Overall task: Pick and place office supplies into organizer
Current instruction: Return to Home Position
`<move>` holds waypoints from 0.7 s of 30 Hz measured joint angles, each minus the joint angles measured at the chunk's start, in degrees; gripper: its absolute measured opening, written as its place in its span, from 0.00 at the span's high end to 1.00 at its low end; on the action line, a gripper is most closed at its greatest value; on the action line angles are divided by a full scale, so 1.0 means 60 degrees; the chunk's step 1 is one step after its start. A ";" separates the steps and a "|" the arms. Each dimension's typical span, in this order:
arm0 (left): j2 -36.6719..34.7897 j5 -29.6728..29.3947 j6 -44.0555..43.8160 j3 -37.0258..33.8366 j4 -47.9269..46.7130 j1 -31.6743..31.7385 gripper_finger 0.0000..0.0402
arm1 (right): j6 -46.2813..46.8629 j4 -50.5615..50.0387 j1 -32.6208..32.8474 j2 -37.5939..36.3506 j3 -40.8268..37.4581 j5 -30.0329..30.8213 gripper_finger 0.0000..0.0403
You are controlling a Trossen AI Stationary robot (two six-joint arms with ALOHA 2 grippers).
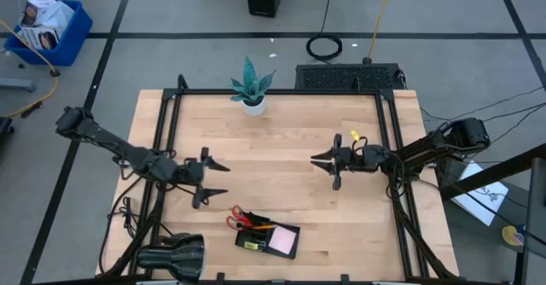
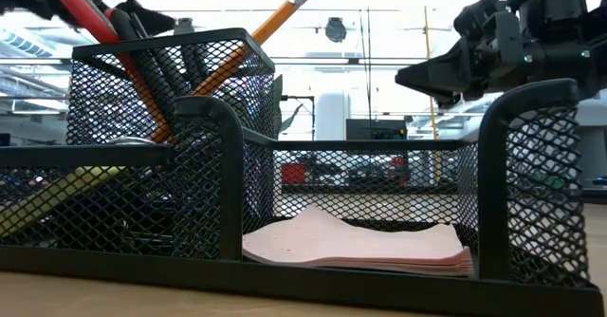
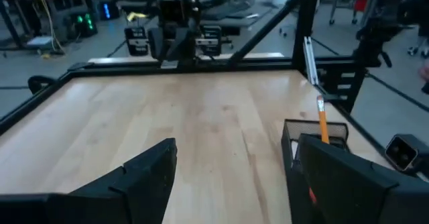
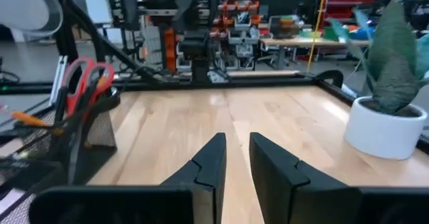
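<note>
The black mesh organizer (image 1: 267, 234) stands near the table's near edge, between the two arms. Red-handled scissors (image 1: 235, 219), orange pencils (image 2: 275, 18) and dark pens stand upright in its tall cup. The pale pink note pad (image 2: 360, 246) lies flat in its low tray, and a small yellow piece (image 1: 250, 244) lies in a near compartment. My left gripper (image 1: 222, 178) hovers open, to the left of the organizer and farther from the near edge, holding nothing. My right gripper (image 1: 314, 159) hovers over the bare wood right of centre. It points toward the left, its fingers almost together with nothing between them (image 4: 236, 143).
A potted teal plant (image 1: 252, 89) stands at the table's far edge. A black rounded cylinder (image 1: 171, 255) lies at the near left corner. A black frame rail (image 1: 281, 93) borders the work area. Bare wood (image 1: 273, 148) lies between the grippers. A small yellow thing (image 1: 354, 136) shows by my right wrist.
</note>
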 joint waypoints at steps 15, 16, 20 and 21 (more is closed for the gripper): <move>-0.3109 -0.0448 0.0349 -0.2510 -0.0046 -0.0066 0.23 | -0.0081 -0.0037 -0.0007 -0.0233 0.0000 0.0004 0.85; -0.3279 -0.0452 0.0376 -0.2583 -0.0045 -0.0066 0.23 | -0.0084 -0.0053 -0.0007 -0.0336 0.0000 0.0004 0.85; -0.3948 -0.0532 0.0409 -0.2657 -0.0797 -0.0047 0.24 | -0.0116 -0.0448 -0.0007 -0.0970 0.0000 0.0004 0.85; -0.4131 -0.0636 0.0372 -0.2653 -0.1109 -0.0018 0.24 | -0.0113 -0.0689 -0.0007 -0.1201 0.0000 0.0004 0.85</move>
